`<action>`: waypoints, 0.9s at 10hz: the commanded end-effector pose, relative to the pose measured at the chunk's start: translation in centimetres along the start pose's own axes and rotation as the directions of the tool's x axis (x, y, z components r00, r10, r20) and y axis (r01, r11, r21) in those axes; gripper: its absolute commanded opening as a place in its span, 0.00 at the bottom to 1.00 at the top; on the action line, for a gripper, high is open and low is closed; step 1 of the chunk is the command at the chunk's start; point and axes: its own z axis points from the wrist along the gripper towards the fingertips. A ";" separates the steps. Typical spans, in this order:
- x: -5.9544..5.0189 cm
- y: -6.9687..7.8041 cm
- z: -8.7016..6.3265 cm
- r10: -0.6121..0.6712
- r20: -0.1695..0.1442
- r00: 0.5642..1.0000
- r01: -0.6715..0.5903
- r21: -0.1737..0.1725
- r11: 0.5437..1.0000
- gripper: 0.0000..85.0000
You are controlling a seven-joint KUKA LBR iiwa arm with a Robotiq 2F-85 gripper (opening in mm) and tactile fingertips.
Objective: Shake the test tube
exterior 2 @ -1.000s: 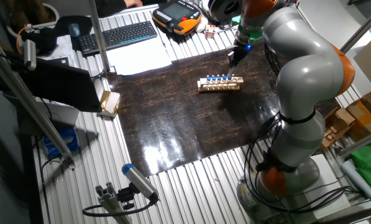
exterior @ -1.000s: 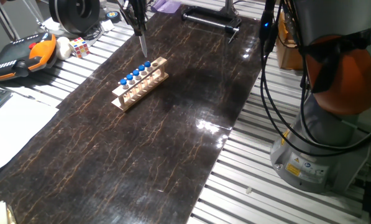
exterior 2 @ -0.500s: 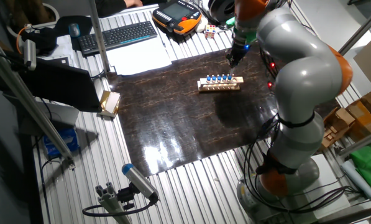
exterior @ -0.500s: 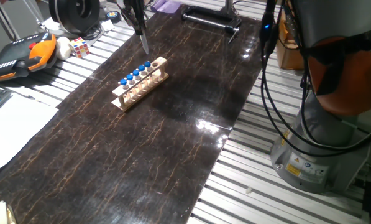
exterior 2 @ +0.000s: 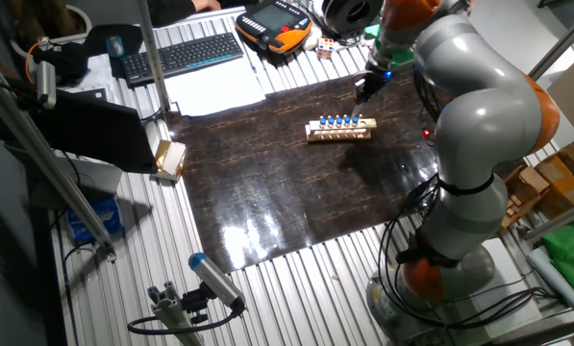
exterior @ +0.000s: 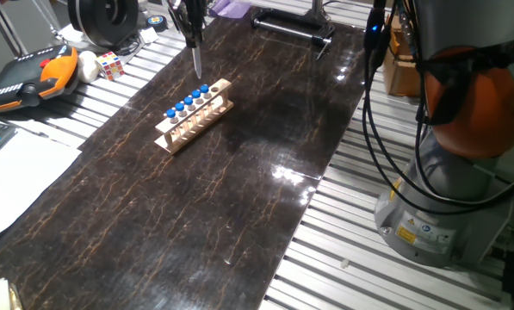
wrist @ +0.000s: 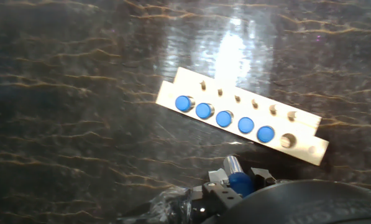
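My gripper hangs above the far end of the light wooden rack and is shut on the test tube. The clear tube points almost straight down, its lower tip a little above the rack's blue caps. In the hand view the test tube sits between my gripper's fingers at the bottom edge, blue cap toward the camera. Below it the rack shows several blue-capped tubes in a row and one empty hole at its right end. The other fixed view has my gripper just behind the rack.
The rack stands on a dark marbled mat. To the left lie an orange-black pendant, a Rubik's cube and white paper. A black bar is at the far end. The arm's base and cables stand at right.
The held tube has swung slightly from tilted to nearly upright above the rack's far end. The arm's upper links have shifted sideways. The rack has not moved.
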 end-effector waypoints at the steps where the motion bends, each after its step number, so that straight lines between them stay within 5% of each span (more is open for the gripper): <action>1: 0.0 0.0 0.0 0.000 0.000 1.000 0.000 0.001 1.000 0.04; 9: 0.0 0.4 0.4 -0.008 -0.020 1.000 0.008 0.021 1.000 0.05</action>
